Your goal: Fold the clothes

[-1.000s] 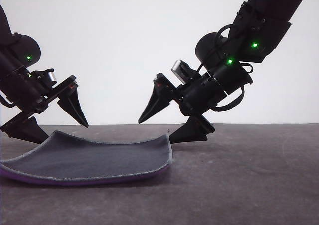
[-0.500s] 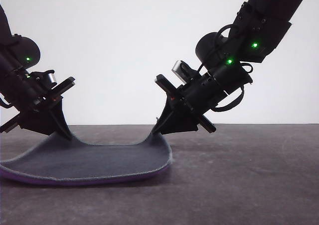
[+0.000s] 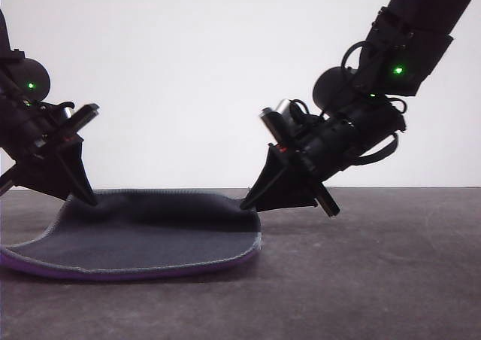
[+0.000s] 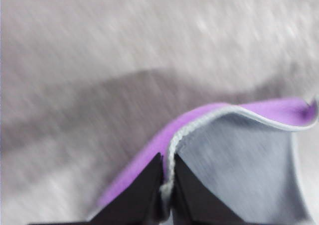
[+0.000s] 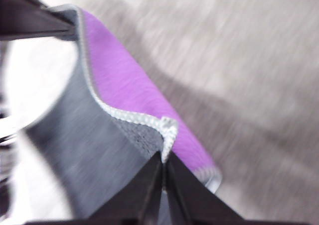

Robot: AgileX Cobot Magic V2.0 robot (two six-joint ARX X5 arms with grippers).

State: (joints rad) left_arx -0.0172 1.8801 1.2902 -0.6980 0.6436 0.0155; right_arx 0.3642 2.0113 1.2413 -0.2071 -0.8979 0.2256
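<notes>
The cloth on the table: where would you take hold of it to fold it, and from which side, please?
Probably at its two far corners, coming down from the left and right. The cloth is thick with a stitched edging that a pinch can catch. That is how it is held: the left hand and the right hand are each shut on a far corner, lifted off the table.

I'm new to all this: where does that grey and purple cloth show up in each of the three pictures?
Front view: the cloth lies low on the left, its far edge lifted between both grippers.
Left wrist view: lower right, its stitched edging pinched in the left gripper.
Right wrist view: from upper left down to centre, a corner pinched in the right gripper.
Shared landmark: the light grey edging, dividing the purple face from the grey.
</notes>
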